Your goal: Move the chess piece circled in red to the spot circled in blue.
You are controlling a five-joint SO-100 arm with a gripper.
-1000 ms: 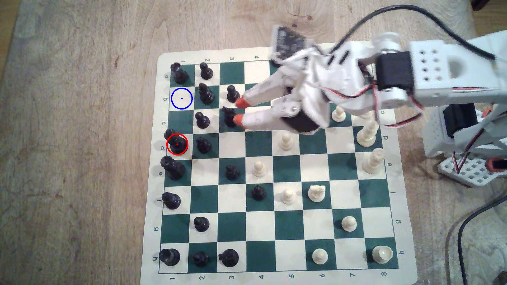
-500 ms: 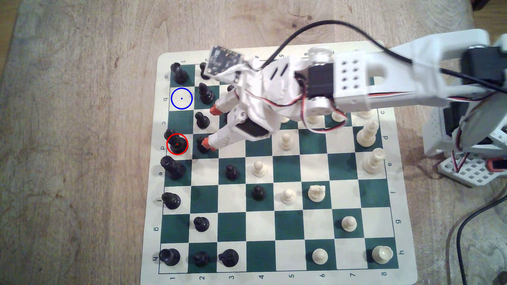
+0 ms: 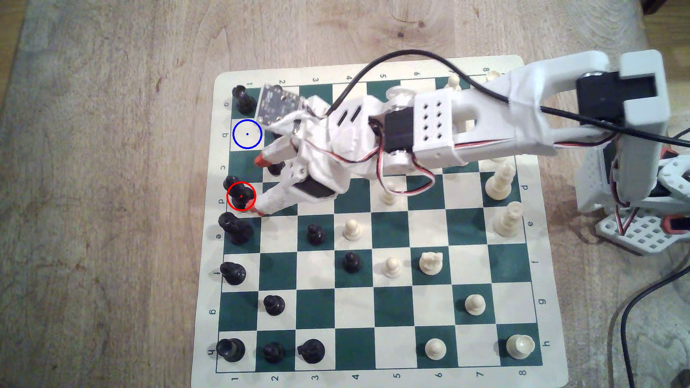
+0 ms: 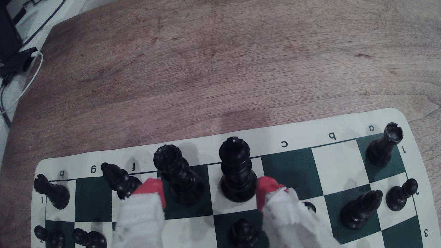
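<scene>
Wrist view shows the tool spread wide and holding nothing, its red-capped fingertips low over the green-and-cream vinyl chessboard. One tip sits just beside the base of the tall glossy black chess piece with a knobbed crown; the other is well apart, beyond the neighbouring tall black piece.

On the exterior view, the target piece stands upright on its red-ringed cream square at the board's nine o'clock edge, toward nine o'clock from the tool. The blue-ringed cream square lies bare toward twelve o'clock from it. The white arm reaches in from three o'clock, wrist pitched down. Judging by this, closing should need a slight shift so both tips bracket only that piece.
</scene>
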